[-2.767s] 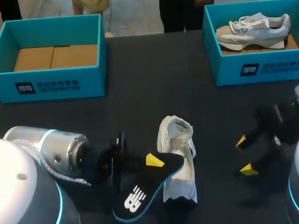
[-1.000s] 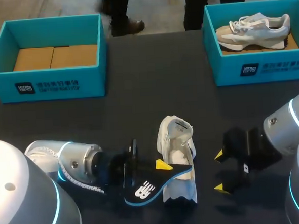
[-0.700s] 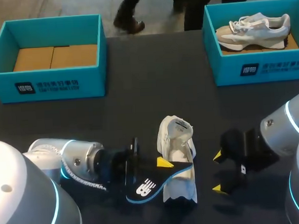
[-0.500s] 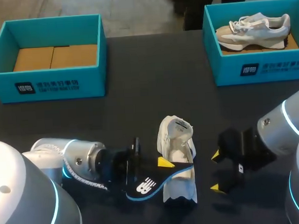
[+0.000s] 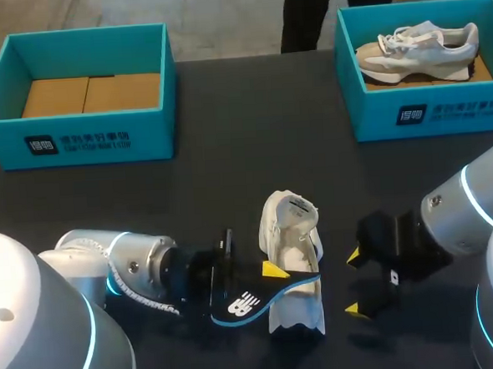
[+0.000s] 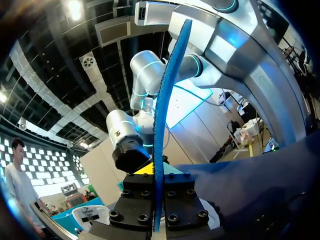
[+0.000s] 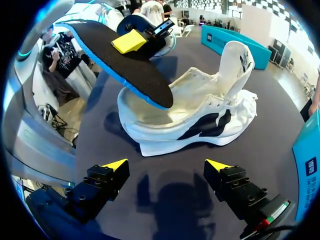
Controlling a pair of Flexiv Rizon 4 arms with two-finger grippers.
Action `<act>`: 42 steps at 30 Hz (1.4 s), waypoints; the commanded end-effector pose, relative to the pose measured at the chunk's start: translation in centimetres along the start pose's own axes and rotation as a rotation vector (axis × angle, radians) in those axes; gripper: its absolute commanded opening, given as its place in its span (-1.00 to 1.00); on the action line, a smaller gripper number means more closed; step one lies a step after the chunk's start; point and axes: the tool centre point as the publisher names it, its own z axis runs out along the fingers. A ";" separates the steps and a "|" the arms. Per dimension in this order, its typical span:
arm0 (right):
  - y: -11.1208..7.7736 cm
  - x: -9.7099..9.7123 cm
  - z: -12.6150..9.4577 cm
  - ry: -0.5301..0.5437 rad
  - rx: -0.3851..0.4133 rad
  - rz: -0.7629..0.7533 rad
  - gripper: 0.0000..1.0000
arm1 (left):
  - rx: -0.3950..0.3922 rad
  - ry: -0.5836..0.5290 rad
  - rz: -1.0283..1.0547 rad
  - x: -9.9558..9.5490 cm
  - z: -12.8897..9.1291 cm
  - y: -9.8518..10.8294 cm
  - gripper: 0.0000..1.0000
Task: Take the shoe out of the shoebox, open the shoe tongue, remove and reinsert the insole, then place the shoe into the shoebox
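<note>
Insole held over the shoe
Left gripper [image 5: 273, 272] pinches the insole [image 5: 252, 299], whose tip lies over the opening of the shoe [image 5: 291, 253], lying near-centre on the table. Right gripper [image 5: 352, 283] spread, just right of it. Box [image 5: 93, 137] far left.

The left arm [image 5: 91, 248] and right arm [image 5: 470, 208] are silver-white cylinders with cyan light rings; left gripper [image 5: 269, 275] and right gripper [image 5: 352, 283] black, screw-fastened, yellow-tipped.

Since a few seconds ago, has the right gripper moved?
Yes. The right gripper has moved in toward the shoe, which stayed put; the gap between them is narrower in the head view.
</note>
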 end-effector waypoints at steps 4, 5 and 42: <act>0.0 0.1 -0.1 -0.002 0.001 0.001 1.00 | -0.007 0.011 -0.010 0.4 0.2 0.0 -1.00; 0.0 0.1 -0.1 -0.002 0.001 0.001 1.00 | -0.011 0.011 -0.012 0.4 0.1 0.1 -1.00; 0.0 0.1 -0.1 -0.002 0.001 0.001 1.00 | -0.124 0.020 -0.008 0.5 -0.9 2.7 -1.00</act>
